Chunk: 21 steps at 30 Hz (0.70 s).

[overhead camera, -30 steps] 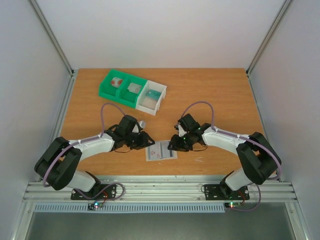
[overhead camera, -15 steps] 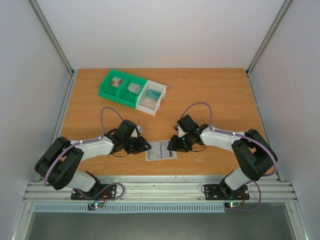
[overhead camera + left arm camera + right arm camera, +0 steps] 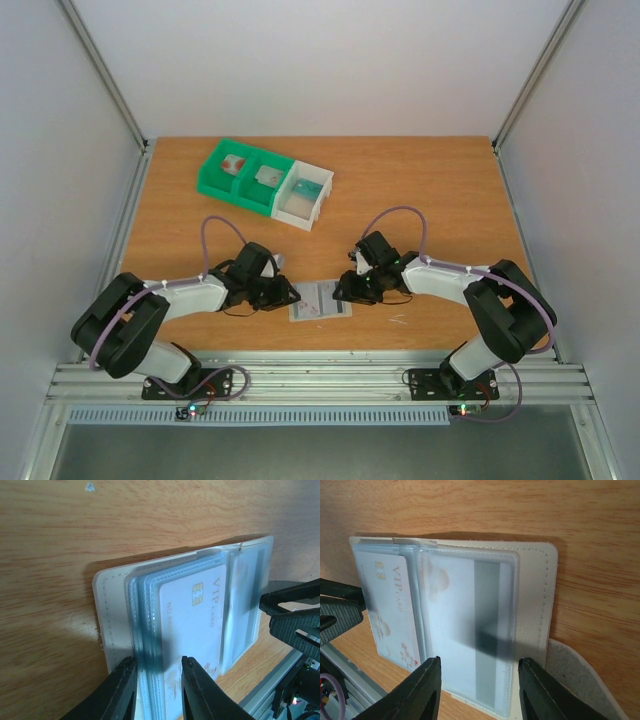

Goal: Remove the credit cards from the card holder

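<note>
Left arm [image 3: 190, 293] and right arm [image 3: 450, 280]: white shells between black joints, each trailing a thin purple cable [image 3: 207, 235]. Matte black fingers [image 3: 112, 695]. Green and red lights [image 3: 186, 411] beside each base [image 3: 192, 383].

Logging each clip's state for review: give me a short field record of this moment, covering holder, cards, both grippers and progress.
card holder: open flat on the table, between both grippers
cards: white VIP card in one panel, card with a dark stripe in the other, both sleeved
left gripper: fingers straddle the sleeve edges; pinch unclear
right gripper: open, astride the striped card's panel
green-and-white tray: far side, apart from holder
progress: no card out yet
</note>
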Available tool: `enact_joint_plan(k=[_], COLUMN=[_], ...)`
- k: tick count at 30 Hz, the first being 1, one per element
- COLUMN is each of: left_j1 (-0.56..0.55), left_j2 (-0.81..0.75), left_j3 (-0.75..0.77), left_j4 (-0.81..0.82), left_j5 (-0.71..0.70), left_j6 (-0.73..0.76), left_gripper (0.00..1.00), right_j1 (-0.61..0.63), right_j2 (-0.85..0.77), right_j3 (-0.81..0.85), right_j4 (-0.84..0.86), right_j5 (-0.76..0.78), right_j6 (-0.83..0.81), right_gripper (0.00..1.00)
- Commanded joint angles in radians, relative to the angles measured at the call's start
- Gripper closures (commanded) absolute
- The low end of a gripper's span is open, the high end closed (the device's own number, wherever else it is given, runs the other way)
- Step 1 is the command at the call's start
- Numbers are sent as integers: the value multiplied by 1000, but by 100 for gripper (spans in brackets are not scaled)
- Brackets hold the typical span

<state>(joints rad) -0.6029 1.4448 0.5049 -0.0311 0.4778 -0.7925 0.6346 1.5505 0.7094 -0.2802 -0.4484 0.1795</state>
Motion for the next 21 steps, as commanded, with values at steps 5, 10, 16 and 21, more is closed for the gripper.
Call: enact_joint_plan(k=[5,10,16,21], left_j1=[-3,-4,-6,-5], left_j2=[23,20,49,64], left_j3=[26,10,10,-3], left_j4=[-6,19,59,83], left_j5=[-43,-47,-41,-42], left_j6=[45,30,20,7], left_gripper=[77,77,77,77], right_j1=[5,5,5,5], right_j2=[4,23,29,34], right_j3=[-25,-21,-15,-15], right_j4=[16,32,56,66], right_j5=[14,-3,-17,-16], right_j6=[0,10,26,31], right_gripper=[53,52,52,51])
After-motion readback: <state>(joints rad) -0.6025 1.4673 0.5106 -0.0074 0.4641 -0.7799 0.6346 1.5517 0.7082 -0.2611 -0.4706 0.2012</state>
